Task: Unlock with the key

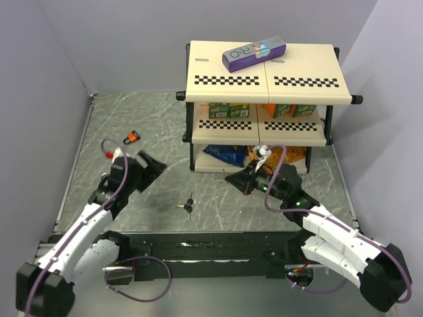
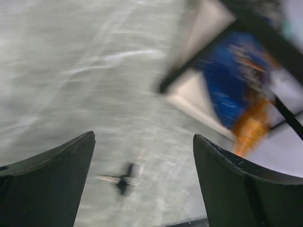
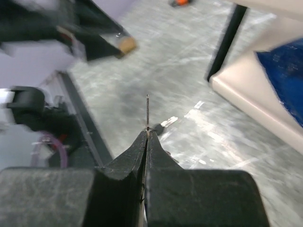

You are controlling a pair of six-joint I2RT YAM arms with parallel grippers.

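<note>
Far left on the grey marbled table [image 1: 99, 132] lies a small orange-and-black padlock [image 1: 133, 137]. The left gripper [image 2: 142, 137] spreads its curved matte-black fingers wide, with nothing between them. Below it, blurred, the key [image 2: 124, 179] lies flat on the tabletop, black-headed. The right gripper [image 3: 147, 132] is pinched tight on a hair-thin silver blade [image 3: 147, 111], seemingly another key seen edge-on. Rightmost stands a cream shelf [image 1: 264, 82] with checkered trim; its purple box [image 1: 254, 54] reads "R·O".

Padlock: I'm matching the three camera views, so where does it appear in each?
Top external: padlock on the table, left of the shelf rack.
Left wrist: not in it.
Right wrist: padlock blurred at the top edge.
Shared landmark: the shelf rack.
</note>
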